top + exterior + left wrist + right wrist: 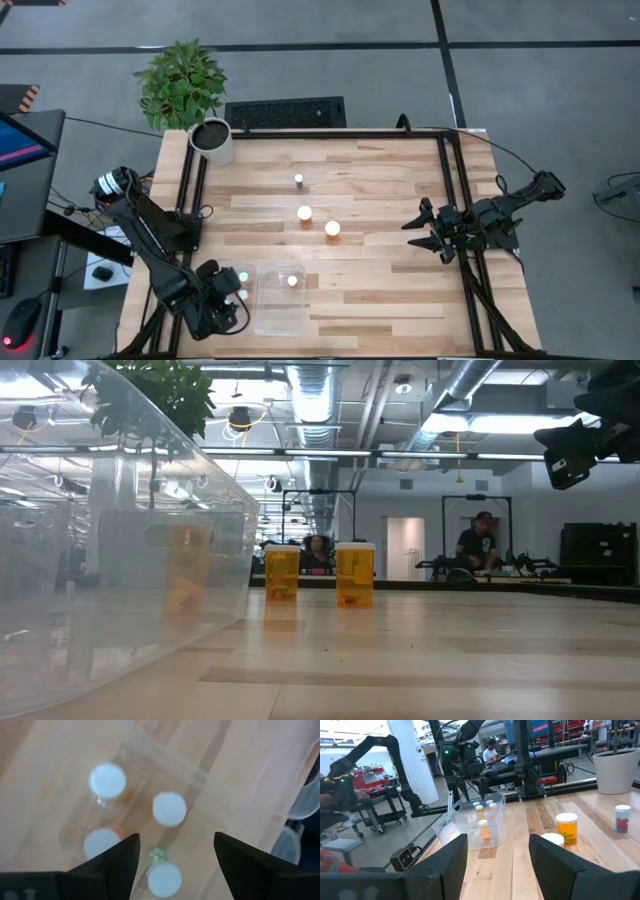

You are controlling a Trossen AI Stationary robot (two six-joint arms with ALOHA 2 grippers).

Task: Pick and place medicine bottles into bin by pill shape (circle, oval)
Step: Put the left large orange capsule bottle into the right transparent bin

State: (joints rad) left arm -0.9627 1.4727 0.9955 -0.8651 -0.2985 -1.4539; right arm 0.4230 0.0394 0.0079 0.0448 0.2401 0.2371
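A: Bottles first. Three stand loose mid-worktop: a small clear bottle (298, 180) farthest back, two orange bottles (305, 213) and (333, 229) nearer. From table height the orange pair (281, 573) and (354, 574) stand upright, apart from each other.

B: And the bin (279, 297)?

A: Near front edge, left of centre. Right compartment holds one orange bottle (292, 282). The left side is under the left arm. Its wrist camera looks down on four white caps (107, 780), (169, 809), (101, 843), (164, 879); the last shows green pills beside it.

B: All four in the bin?

A: Cannot tell from above. At least two sit inside a clear wall.

B: Left gripper (228, 296)?

A: Hovers over the bin's left side, fingers (116, 865) spread wide, holding nothing. Looks like a drop just made or a check, as a guess.

B: Right gripper (425, 232)?

A: Parked over the worktop's right rail, well apart from any bottle, fingers (553, 861) open and empty.

B: Advice for the next pick?

A: Lift the left arm straight up to clear the caps and bin wall. Take the nearest orange bottle; grip the body below the cap, fingers square, since its neighbour is near. Read pill shape before choosing a compartment; it isn't legible from here.
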